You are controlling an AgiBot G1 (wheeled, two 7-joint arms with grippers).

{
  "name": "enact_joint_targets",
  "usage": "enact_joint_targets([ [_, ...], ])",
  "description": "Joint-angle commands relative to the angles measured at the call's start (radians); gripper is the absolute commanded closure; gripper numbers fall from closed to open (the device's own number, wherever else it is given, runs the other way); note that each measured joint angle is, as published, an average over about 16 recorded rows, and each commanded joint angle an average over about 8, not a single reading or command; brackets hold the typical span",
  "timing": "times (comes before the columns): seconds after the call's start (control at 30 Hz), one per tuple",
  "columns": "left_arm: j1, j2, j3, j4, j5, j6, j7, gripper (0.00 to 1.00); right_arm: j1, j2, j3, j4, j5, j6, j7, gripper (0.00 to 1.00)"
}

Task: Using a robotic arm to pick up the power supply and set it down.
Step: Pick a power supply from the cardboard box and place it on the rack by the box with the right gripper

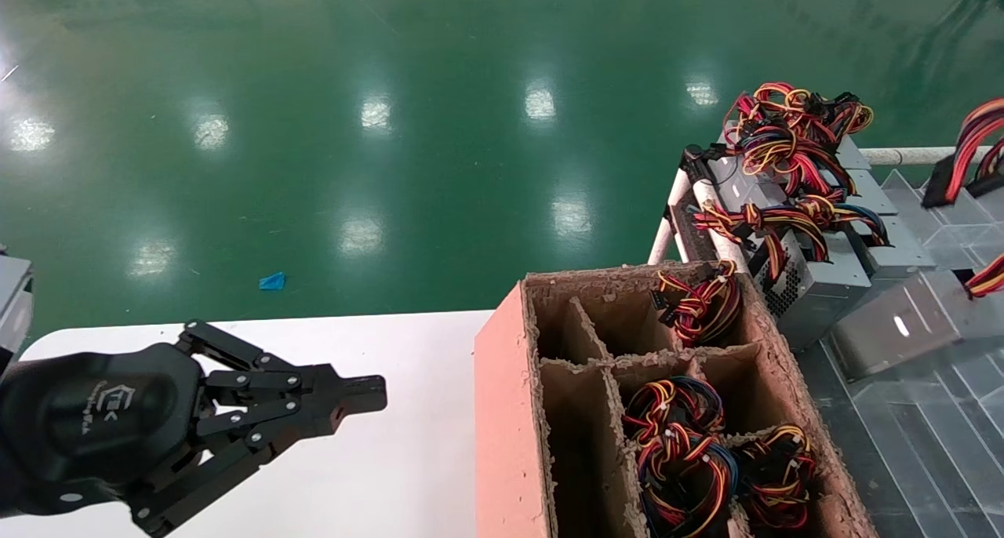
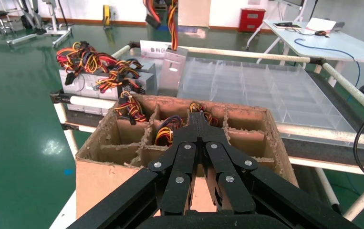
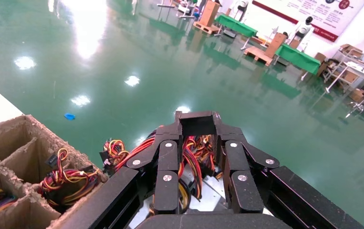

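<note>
Your landmark is the cardboard divider box (image 1: 510, 412): a rough, fibrous carton with frayed rims and thin partitions forming cells. Several cells hold bundles of red, yellow, orange and black wires (image 1: 682, 452); the cells on its table side show no wires.

Your left gripper (image 1: 369, 393) hovers over the white table (image 1: 408, 444), just beside the box on its left, fingertips pointing at the box wall. Its jointed black fingers are pressed together with nothing between them.

Beyond the box's far right corner, grey sheet-metal power supplies (image 1: 816, 279) lie in a row on a rack of white tubes (image 1: 667, 224), perforated vent sides showing, tangled wire bundles (image 1: 792, 138) heaped on top. A clear plastic divider tray (image 2: 265, 90) lies to the box's right.

Your right gripper (image 3: 196, 119) hangs above those power supplies, its fingers closed around a bundle of wires, with the wires visible behind the linkage.

A small blue scrap (image 1: 272, 281) lies on the glossy green floor (image 1: 392, 91) beyond the table.
</note>
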Motion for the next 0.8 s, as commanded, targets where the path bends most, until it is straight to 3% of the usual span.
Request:
enact_joint_targets([
  [0.03, 0.0, 0.0, 0.0, 0.0, 0.0, 0.0, 0.0, 1.0, -0.023, -0.005, -0.001, 0.003, 0.026, 0.015, -0.019, 1.0],
  [0.43, 0.0, 0.0, 0.0, 0.0, 0.0, 0.0, 0.0, 1.0, -0.134, 0.026, -0.022, 0.077, 0.146, 0.081, -0.06, 1.0],
  [0.8, 0.0, 0.0, 0.0, 0.0, 0.0, 0.0, 0.0, 1.0, -0.218, 0.026, -0.048, 0.141, 0.244, 0.189, -0.105, 1.0],
])
